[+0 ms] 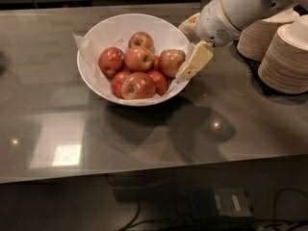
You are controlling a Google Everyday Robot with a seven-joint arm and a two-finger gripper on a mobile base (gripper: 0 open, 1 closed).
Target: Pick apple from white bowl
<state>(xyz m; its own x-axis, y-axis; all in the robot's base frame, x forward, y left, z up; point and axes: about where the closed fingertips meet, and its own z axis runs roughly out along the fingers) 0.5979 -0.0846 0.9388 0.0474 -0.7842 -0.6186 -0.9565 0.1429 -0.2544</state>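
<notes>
1. Countertop (43,81), dark and glossy, fills the frame from the left edge; it shows no writing.
2. Left of centre in the upper half stands the white bowl (115,25), lined with crinkled paper (84,43) that pokes over its left rim.
3. The bowl holds a heap of apples. The darker red apples (111,60) sit at the left and front of the heap, touching one another.
4. The apple (172,61) lies at the right side of the heap, against the bowl's right wall. It is paler than its neighbours, orange-red with a greenish patch on top.
5. I judge it firm, smooth and moderately heavy, so the skin may slip under hard pads and bruise if squeezed too hard. The best hold looks to be across its widest part, one pad on each flank. Its left flank is crowded by other fruit, and the liner paper could get caught in the grip.
6. The gripper (186,47) hovers at the bowl's right rim, just beside the apple and holding nothing. Its two cream fingers (195,61) stand apart, the lower one reaching over the rim.
7. The white arm (240,8) runs off to the upper right.
8. Stacks of tan disposable bowls (284,61) fill the right edge; I can read no brand or label anywhere.
</notes>
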